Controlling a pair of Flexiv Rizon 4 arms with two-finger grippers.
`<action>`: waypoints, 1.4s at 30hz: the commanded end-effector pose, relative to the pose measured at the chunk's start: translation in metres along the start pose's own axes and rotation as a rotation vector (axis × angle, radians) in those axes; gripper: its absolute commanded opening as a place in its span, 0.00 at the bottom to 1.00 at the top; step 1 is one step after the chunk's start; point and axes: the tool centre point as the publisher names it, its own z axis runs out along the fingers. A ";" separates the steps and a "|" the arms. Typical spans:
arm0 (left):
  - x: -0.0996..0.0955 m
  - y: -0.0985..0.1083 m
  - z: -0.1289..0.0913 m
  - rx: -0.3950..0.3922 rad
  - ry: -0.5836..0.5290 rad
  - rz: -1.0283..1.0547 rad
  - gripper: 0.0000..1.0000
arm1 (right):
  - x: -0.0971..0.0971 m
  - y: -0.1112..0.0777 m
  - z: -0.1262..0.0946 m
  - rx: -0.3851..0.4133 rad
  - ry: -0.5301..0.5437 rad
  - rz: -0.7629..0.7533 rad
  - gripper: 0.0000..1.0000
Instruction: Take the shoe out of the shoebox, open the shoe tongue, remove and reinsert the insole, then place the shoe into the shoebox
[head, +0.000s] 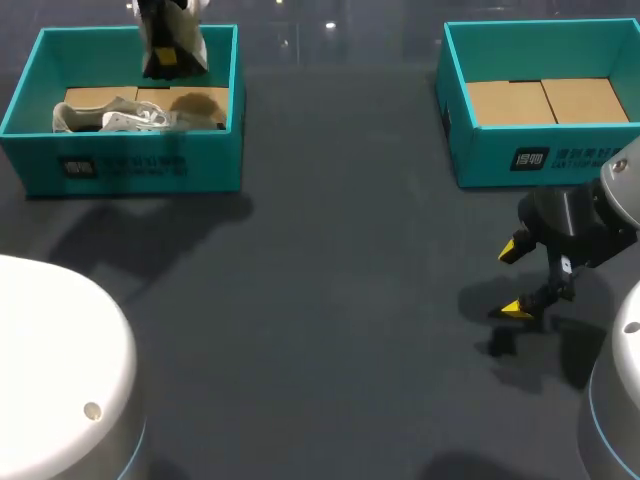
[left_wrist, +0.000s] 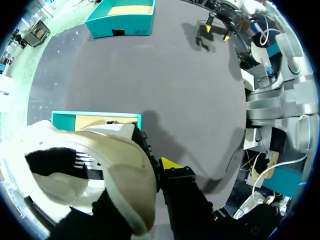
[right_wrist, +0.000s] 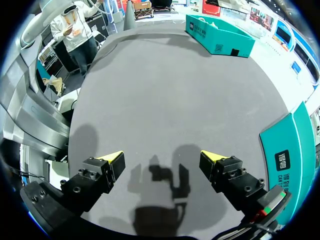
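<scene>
**Shoe now out of its box: the job is barely begun**

The left pincer (head: 165, 55) hangs over the far side of the shoebox (head: 130, 165), and the pale shoe (head: 110, 118) hangs in its jaws above the cardboard floor of the box. In the left wrist view the shoe's collar presses right up against the pincer and hides much of it. It has a grip on the shoe.

The right pincer (head: 515, 280) sits low over the dark table (head: 330, 250), well apart from the shoe. Its jaws are spread wide with nothing between them, only its own shadow on the table below. A second shoebox (head: 540, 155) stands a little beyond it, holding nothing but its cardboard base.

As I judge it, the shoe has been lifted out of the box and none of the later steps is finished. The shoe must come down onto the table. After that the tongue has to be opened, the insole pulled out and put back, and the shoe boxed again. The idle right pincer will likely be needed to steady the shoe.
</scene>
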 end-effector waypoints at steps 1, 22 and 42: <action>-0.005 -0.004 -0.003 -0.008 0.025 0.002 0.00 | 0.002 0.000 0.000 0.003 -0.004 0.000 1.00; -0.089 0.107 -0.009 0.020 0.073 -0.012 0.00 | 0.002 0.000 0.000 0.003 -0.004 0.000 1.00; -0.127 0.149 -0.009 -0.072 0.043 -0.049 0.00 | 0.002 0.000 0.000 0.003 -0.004 0.000 1.00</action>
